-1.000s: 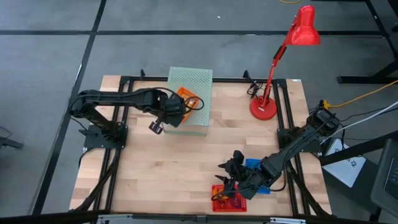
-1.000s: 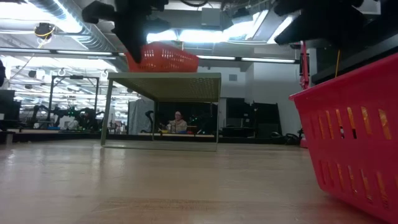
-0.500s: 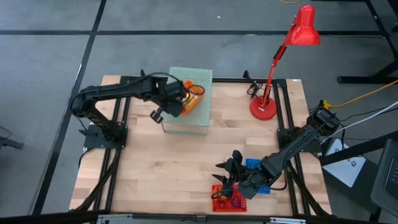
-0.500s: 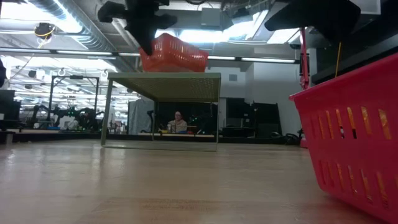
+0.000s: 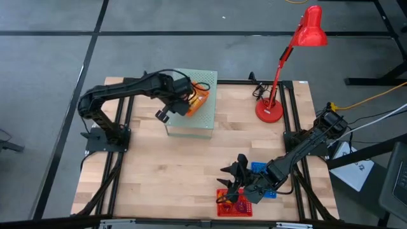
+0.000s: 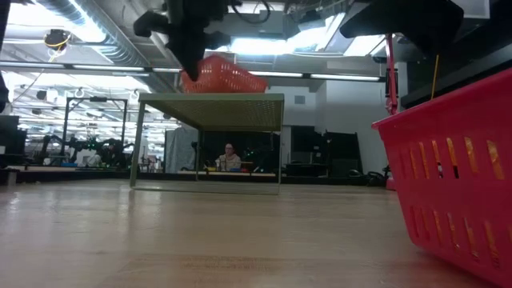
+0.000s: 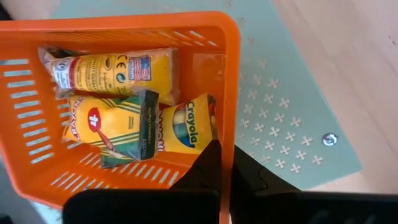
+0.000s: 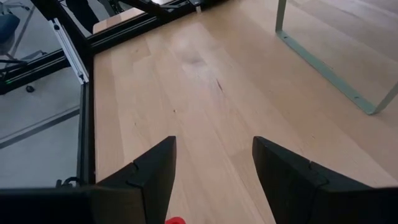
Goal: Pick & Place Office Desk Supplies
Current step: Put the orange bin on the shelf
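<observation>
An orange slotted basket [image 7: 124, 37] holds several yellow crayon packs [image 7: 118, 118]. It hangs tilted just over the top of the pale green perforated box [image 5: 191, 126], with my left gripper [image 5: 180, 103] shut on its wall. In the low view the basket [image 6: 226, 77] shows above the box's top [image 6: 212, 101]. Near the table's front edge my right gripper [image 8: 214, 163] stands open and holds nothing, just above a red basket [image 5: 232, 205]. My left gripper pinches the orange basket's side wall [image 7: 227, 124] at the rim, one finger inside [image 7: 208, 165] and one outside. The fingers slant steeply down from above. The basket hangs tilted over the green box's top; whether its underside touches the box I cannot tell.
A red desk lamp [image 5: 280, 83] stands at the back right, its base [image 5: 269, 112] on the table. A blue item [image 5: 261, 168] lies beside the right arm. The red basket's wall [image 6: 456, 176] fills the low view's right. Bare wood lies between box and red basket.
My left gripper has carried the orange basket toward the table's far edge and slightly up, staying over the box's top, turning as it went. The basket has tipped from nearly level to tilted. My right gripper has kept its place.
</observation>
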Robot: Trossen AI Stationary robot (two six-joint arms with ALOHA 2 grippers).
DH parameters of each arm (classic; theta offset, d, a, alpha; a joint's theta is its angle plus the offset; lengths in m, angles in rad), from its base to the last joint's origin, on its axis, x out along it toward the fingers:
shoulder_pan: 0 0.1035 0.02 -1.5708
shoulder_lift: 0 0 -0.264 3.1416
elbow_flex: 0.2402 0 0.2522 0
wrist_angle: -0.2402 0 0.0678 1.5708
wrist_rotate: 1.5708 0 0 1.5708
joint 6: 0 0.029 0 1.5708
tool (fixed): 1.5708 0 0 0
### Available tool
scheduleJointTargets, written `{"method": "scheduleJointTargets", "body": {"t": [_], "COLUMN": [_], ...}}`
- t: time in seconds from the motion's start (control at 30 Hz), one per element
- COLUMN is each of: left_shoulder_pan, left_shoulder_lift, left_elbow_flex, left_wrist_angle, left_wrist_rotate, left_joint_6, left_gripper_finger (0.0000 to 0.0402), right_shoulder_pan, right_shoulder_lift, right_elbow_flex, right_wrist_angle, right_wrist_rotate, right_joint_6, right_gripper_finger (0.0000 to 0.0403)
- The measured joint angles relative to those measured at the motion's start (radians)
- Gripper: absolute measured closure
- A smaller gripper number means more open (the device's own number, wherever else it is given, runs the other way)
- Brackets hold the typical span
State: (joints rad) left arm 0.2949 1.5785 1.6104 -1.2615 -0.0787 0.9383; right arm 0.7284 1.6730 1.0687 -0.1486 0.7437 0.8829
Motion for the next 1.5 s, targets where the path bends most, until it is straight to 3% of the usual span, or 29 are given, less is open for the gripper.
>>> {"method": "scheduleJointTargets", "body": {"t": [0.5,1.1,1.4,1.5], "left_shoulder_pan": [-0.021,-0.043,-0.065,-0.065], "left_shoulder_lift": [0.045,0.039,0.035,0.033], "left_elbow_flex": [0.000,0.010,0.154,0.201], "left_wrist_angle": [-0.058,-0.046,-0.045,-0.048], "left_wrist_rotate": [-0.053,-0.168,-0.186,-0.140], "left_joint_6": [-0.058,-0.114,-0.233,-0.274], "left_gripper_finger": [0.0389,0.0263,0.0233,0.0229], "right_shoulder_pan": [0.004,0.005,0.005,0.005], "right_shoulder_lift": [-0.001,-0.001,-0.001,-0.001], "right_elbow_flex": [0.000,0.000,0.000,0.000], "right_wrist_angle": [0.000,0.000,0.000,0.000], "right_wrist_rotate": [-0.004,-0.023,-0.028,-0.030], "right_joint_6": [0.002,0.019,0.015,0.015], "right_gripper_finger": [0.0188,0.0188,0.0188,0.0188]}}
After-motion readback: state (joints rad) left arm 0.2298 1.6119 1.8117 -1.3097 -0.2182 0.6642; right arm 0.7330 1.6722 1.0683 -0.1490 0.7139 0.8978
